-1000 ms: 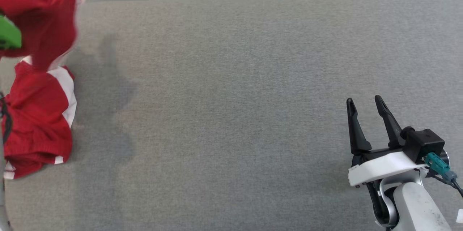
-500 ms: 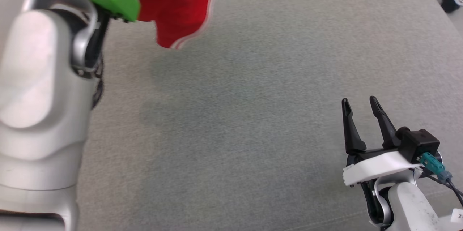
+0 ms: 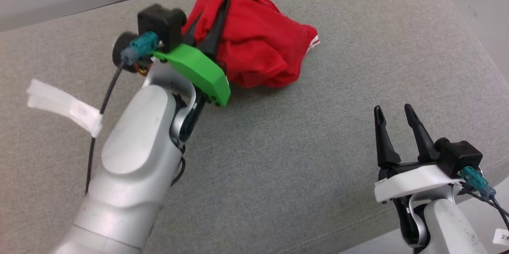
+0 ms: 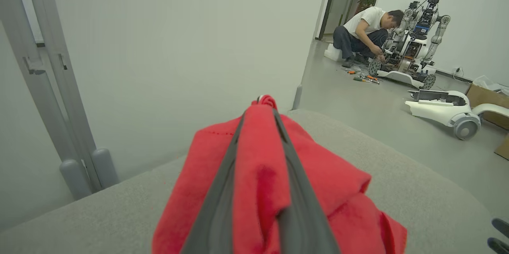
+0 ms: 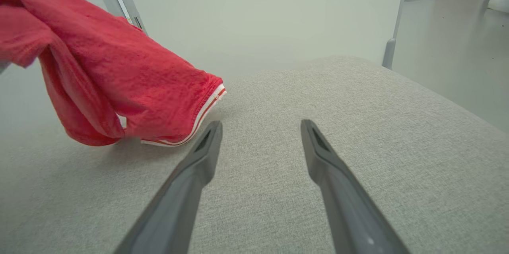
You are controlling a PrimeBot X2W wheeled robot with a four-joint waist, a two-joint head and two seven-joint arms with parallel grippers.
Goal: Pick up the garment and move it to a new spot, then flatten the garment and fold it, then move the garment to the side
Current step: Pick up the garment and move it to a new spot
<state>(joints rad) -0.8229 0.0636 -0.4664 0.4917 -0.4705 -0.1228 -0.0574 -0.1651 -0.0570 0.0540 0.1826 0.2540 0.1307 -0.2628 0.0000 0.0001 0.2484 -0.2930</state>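
Sagging crumpled red garment (image 3: 260, 45), white-trimmed

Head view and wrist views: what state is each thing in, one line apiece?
left gripper: shut on the garment.
garment: bunched up, pinched between the left fingers, not yet flattened or folded.
right gripper: open, fingers apart, holding nothing, over the grey surface.

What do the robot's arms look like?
Both arms are silver-grey tubes. The left gripper has a green plate, the right gripper a white one. Each has two long, pointy black fingers, a black box and a teal plug with a dark cable. White tape wraps the left cable.
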